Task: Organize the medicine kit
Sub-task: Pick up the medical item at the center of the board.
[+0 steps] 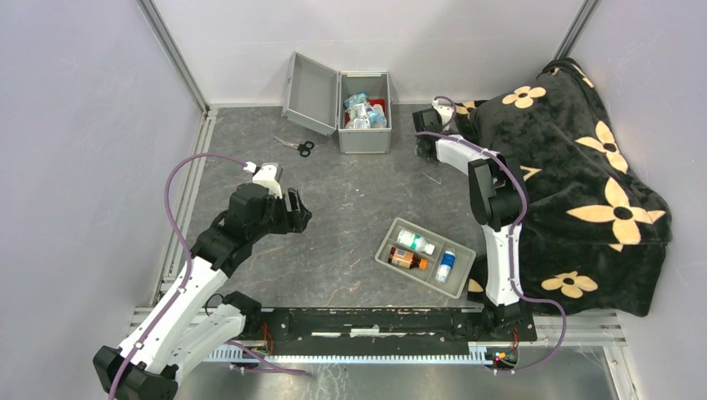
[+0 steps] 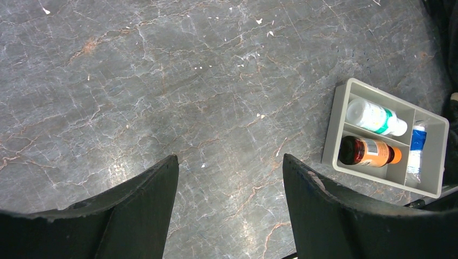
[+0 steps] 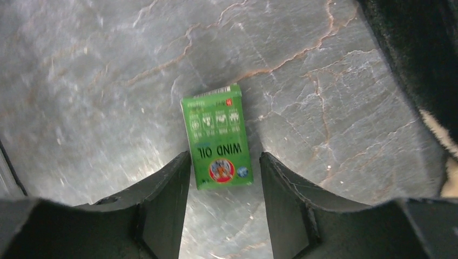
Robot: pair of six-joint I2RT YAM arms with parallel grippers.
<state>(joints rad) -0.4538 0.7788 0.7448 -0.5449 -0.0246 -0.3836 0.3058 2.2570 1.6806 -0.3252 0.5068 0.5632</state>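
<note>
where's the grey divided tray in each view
Top external: grey divided tray sits lower centre-right.
Left wrist: at the right edge, around mid-height.
Right wrist: not in it.
Shared landmark: the brown bottle with the orange cap lying in the tray, visible in both of those views.

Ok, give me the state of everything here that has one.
medicine kit, lid open, packets inside
grey divided tray, holds three items
Wind Oil box, flat on table, ungripped
scissors, blades look closed
left tool, open, empty
right tool, open, straddling the box
</note>
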